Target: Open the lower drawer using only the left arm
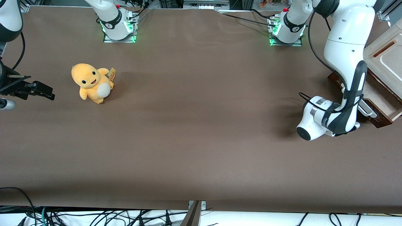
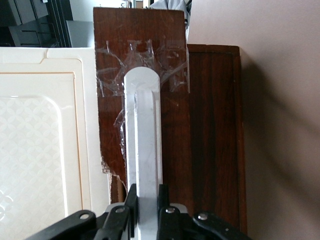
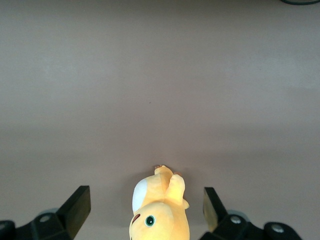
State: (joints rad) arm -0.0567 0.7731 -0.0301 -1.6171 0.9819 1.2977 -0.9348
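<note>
On drawer handle [image 2: 143,150]: clamped gripper [image 2: 145,200].

table [image 1: 194,150]: brown, smooth | front edge: cables [image 1: 94,216] (black, tangled) | base lights [image 1: 133,37]: green

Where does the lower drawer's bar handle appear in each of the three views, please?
Front view: the bar handle shows at the working arm's end of the table, on the dark front of the lower drawer, partly hidden by the left arm.
Left wrist view: the handle runs down the drawer front, the tool shut on it.
Right wrist view: not in it.
Shared landmark: the cream-white panel beside the drawer.
</note>
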